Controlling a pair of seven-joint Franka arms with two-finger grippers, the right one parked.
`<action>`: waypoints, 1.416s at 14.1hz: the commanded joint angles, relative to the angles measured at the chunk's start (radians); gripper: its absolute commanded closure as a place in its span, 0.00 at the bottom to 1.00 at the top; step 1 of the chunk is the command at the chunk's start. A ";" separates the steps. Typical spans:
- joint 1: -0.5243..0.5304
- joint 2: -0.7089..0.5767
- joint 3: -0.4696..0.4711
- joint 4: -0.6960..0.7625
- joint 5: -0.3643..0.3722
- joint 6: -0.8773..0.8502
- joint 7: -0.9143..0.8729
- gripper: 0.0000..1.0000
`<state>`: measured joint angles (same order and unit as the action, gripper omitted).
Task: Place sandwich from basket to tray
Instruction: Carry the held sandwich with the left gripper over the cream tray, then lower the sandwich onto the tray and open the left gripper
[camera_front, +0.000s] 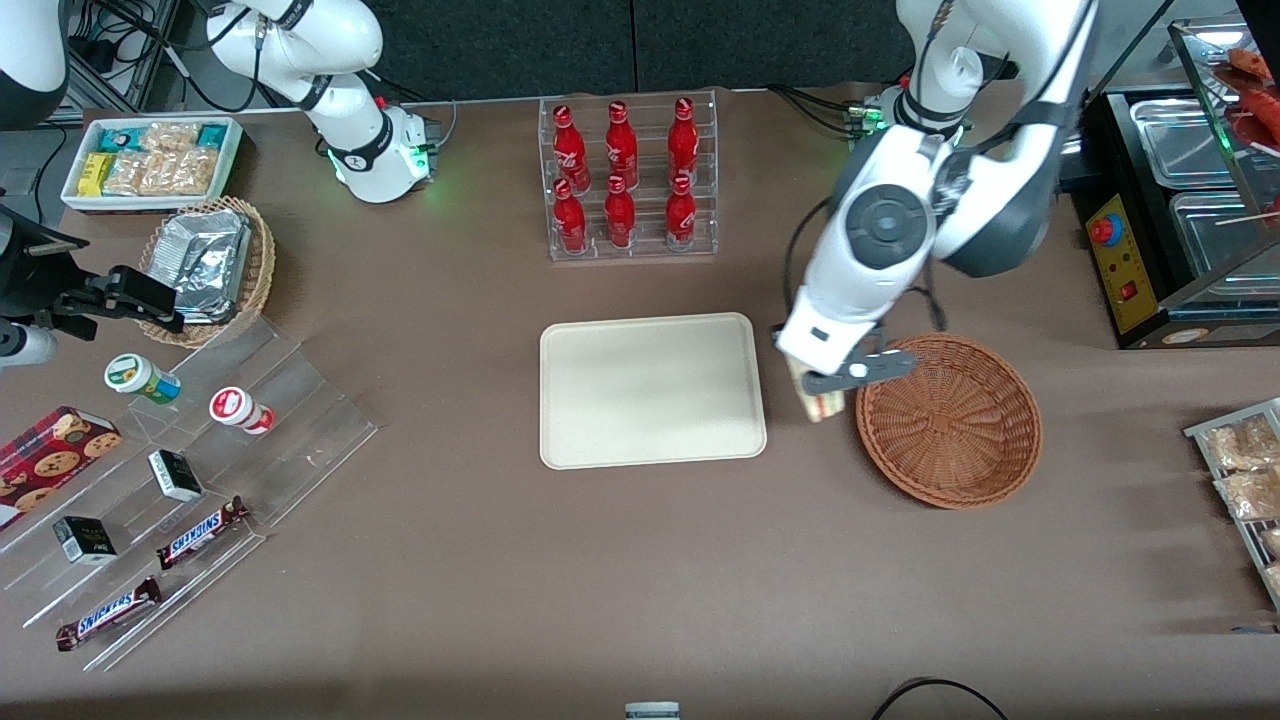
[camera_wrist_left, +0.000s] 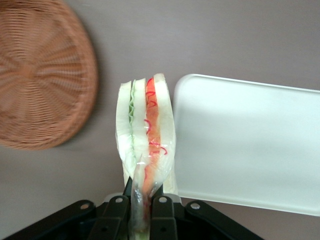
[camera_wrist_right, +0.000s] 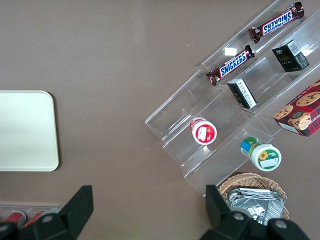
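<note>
My left gripper (camera_front: 822, 392) is shut on the sandwich (camera_wrist_left: 145, 132), a wrapped white-bread wedge with red and green filling, and holds it above the bare table between the basket and the tray. The sandwich (camera_front: 820, 402) shows in the front view just under the gripper. The reddish-brown wicker basket (camera_front: 948, 420) is empty and lies beside the gripper, toward the working arm's end; it also shows in the left wrist view (camera_wrist_left: 40, 75). The cream tray (camera_front: 652, 390) lies empty in the middle of the table and shows in the left wrist view (camera_wrist_left: 245, 145) and the right wrist view (camera_wrist_right: 25, 131).
A clear rack of red bottles (camera_front: 628, 178) stands farther from the front camera than the tray. A tan basket of foil packets (camera_front: 210, 262), a white snack bin (camera_front: 150, 160) and a clear stepped stand with snacks (camera_front: 170, 480) lie toward the parked arm's end. A food warmer (camera_front: 1190, 200) stands at the working arm's end.
</note>
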<state>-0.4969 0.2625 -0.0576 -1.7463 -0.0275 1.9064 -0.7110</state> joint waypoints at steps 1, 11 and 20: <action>-0.086 0.096 0.015 0.050 -0.023 0.063 -0.002 1.00; -0.261 0.333 0.015 0.175 -0.012 0.241 -0.053 1.00; -0.295 0.400 0.016 0.172 -0.005 0.330 -0.050 0.42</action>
<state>-0.7761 0.6421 -0.0568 -1.6022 -0.0365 2.2353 -0.7542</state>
